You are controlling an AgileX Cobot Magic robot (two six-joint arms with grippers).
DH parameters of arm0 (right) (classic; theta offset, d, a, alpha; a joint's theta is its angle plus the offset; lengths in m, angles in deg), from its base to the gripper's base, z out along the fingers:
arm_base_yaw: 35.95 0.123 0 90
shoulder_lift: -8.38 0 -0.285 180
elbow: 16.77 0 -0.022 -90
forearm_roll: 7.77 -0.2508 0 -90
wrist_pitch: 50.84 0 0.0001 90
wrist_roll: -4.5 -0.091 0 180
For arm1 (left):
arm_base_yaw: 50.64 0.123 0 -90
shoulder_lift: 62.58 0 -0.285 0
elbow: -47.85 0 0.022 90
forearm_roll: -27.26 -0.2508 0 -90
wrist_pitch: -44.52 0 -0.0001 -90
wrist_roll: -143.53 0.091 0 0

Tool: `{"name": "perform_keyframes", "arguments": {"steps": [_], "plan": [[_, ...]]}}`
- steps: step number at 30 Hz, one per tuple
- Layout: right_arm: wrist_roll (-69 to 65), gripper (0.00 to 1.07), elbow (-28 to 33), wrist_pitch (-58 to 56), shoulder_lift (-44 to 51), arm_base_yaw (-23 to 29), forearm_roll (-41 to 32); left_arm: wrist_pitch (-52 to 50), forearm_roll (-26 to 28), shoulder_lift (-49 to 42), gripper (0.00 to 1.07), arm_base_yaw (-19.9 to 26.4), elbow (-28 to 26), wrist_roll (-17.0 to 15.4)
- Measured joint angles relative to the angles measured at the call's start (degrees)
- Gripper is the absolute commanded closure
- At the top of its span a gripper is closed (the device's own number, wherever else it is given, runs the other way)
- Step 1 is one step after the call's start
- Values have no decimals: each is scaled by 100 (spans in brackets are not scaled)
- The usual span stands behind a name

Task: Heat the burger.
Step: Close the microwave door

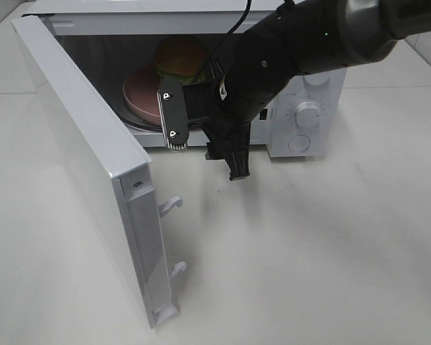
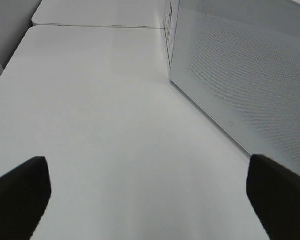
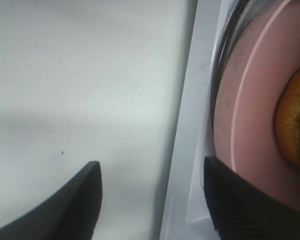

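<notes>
Table: white, under both grippers. Microwave: white, straight ahead of the right gripper, cavity facing it. Door: swung wide open, off to the side of the right gripper. In the left wrist view the door's outer face runs alongside the left gripper.

Right arm: reaches in from the knob side. Its gripper hangs at the front sill of the cavity with the jaws apart and nothing between them, only sill and table in the gap.

Pink plate: inside the cavity, just beyond the right fingertips. Its rim is near one finger; contact can't be told.

Burger: sits on the plate toward the back of the cavity, past the right gripper and well clear of it. Only a sliver of bun shows in the right wrist view.

Left gripper: jaws spread wide, empty, over bare table.

Handling, as a judgement:
- The burger is probably light, soft and loosely stacked.
- The glossy bun is likely slick.
- A squeeze would squash it or slide the layers.
- Better not to pinch the burger itself. Take the stiff plate by its near rim and keep it level.

With the burger already inside, the door looks like the next thing to push.
</notes>
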Motion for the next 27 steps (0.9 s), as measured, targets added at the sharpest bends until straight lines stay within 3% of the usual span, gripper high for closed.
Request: {"name": "perform_keyframes", "arguments": {"steps": [2,5,17,27], "plan": [[-138,34,332,264,229,0,-17,0,0,0,6,0,0,0],[-286,30,584,435,435,0,-6,0,0,0,6,0,0,0],[-905,31,1392,882,1186,-11,86,0,0,0,6,0,0,0],[-2137,31,2086,963,2074,-361,92,0,0,0,6,0,0,0]]}}
